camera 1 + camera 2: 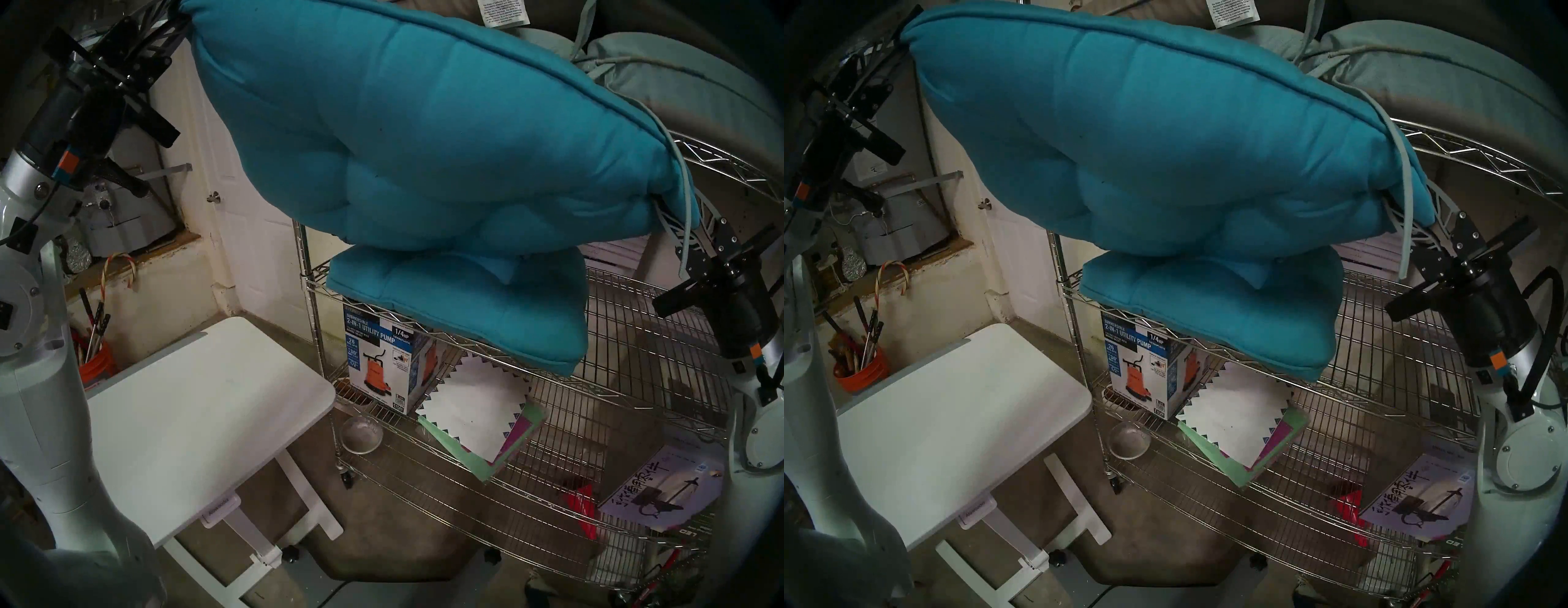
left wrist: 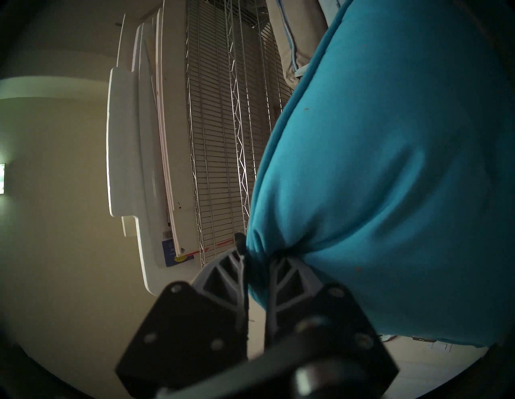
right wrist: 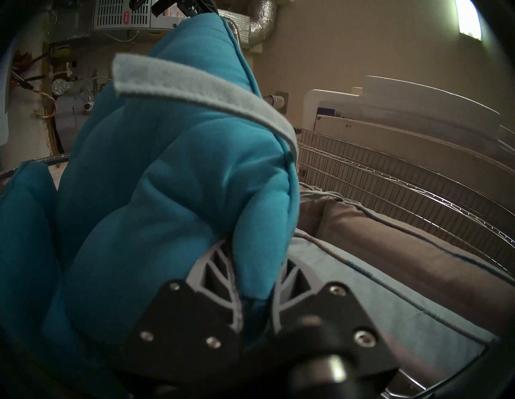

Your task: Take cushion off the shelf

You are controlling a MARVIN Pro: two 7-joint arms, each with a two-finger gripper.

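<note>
Two grippers hold one teal cushion [image 1: 407, 127] up in the air in front of the shelf [image 1: 636, 339]. Left gripper [image 2: 257, 257] is clenched on a bunched corner of the fabric, its pale ribbed fingers [image 2: 225, 275] pressed close on either side of the pinch. Right gripper [image 3: 257, 267] is likewise clamped on the opposite corner, where a pale tie strap [image 3: 195, 83] hangs off the seam. The cushion sags between them, tilted, its left end higher. A second teal cushion [image 1: 466, 305] lies on a wire tier just below it. Grey-green cushions [image 1: 679, 63] sit on the top tier behind. Lower tiers carry a pump box [image 1: 382, 361] and sheets of paper [image 1: 475, 407]. A white table [image 1: 191, 424] stands beside the shelf.
</note>
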